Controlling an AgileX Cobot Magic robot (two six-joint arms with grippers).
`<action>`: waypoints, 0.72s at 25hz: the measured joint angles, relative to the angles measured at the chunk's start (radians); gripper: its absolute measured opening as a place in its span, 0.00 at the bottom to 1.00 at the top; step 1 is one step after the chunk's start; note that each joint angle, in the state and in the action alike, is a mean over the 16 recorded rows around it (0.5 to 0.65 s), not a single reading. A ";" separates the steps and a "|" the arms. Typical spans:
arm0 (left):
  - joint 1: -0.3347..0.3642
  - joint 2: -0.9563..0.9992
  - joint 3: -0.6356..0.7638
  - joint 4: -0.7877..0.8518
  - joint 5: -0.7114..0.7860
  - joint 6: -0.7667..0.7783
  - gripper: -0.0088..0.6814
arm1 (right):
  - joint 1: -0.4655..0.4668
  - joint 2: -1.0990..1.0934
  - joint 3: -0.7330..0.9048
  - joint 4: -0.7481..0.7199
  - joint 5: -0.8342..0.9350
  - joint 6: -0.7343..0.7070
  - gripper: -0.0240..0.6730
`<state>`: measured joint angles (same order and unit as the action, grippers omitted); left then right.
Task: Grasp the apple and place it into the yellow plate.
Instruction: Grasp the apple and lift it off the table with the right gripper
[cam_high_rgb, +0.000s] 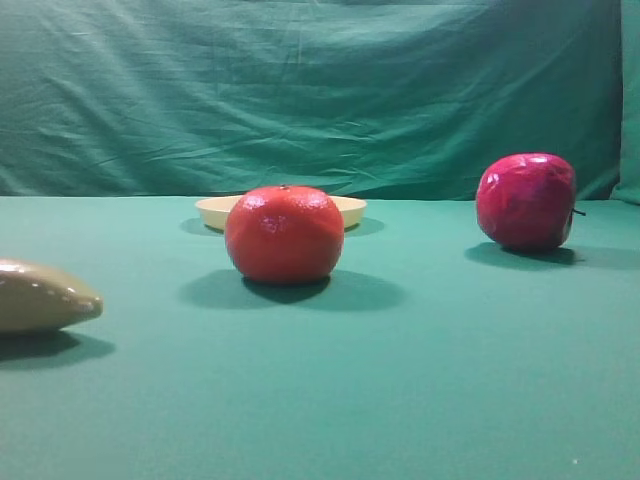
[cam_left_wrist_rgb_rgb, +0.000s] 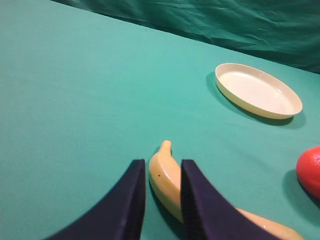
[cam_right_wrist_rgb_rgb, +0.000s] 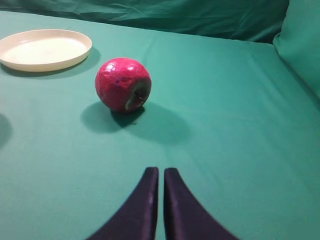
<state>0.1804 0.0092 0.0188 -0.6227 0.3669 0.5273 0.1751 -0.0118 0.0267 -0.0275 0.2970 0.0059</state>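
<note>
My left gripper (cam_left_wrist_rgb_rgb: 162, 200) and right gripper (cam_right_wrist_rgb_rgb: 156, 200) look alike — dark navy, smooth, curved tapering fingers.

Apple (cam_high_rgb: 526, 200) right of plate (cam_high_rgb: 215, 211)

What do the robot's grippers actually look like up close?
Only fingertips show. The left gripper and right gripper each have two dark navy, smooth, matte fingers that curve inward like tapering blades. No cables, markings or arm bodies are visible.

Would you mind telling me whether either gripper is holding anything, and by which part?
Nothing is held: the right gripper is shut and empty, short of the apple; the left gripper hangs open above the banana.
</note>
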 joint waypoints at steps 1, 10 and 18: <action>0.000 0.000 0.000 0.000 0.000 0.000 0.24 | 0.000 0.000 0.000 0.002 -0.018 0.002 0.03; 0.000 0.000 0.000 0.000 0.000 0.000 0.24 | 0.000 0.003 0.002 0.033 -0.182 0.073 0.03; 0.000 0.000 0.000 0.000 0.000 0.000 0.24 | 0.000 0.121 -0.056 0.068 -0.215 0.136 0.03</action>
<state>0.1804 0.0092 0.0188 -0.6227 0.3669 0.5273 0.1751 0.1093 -0.0295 0.0401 0.0820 0.1415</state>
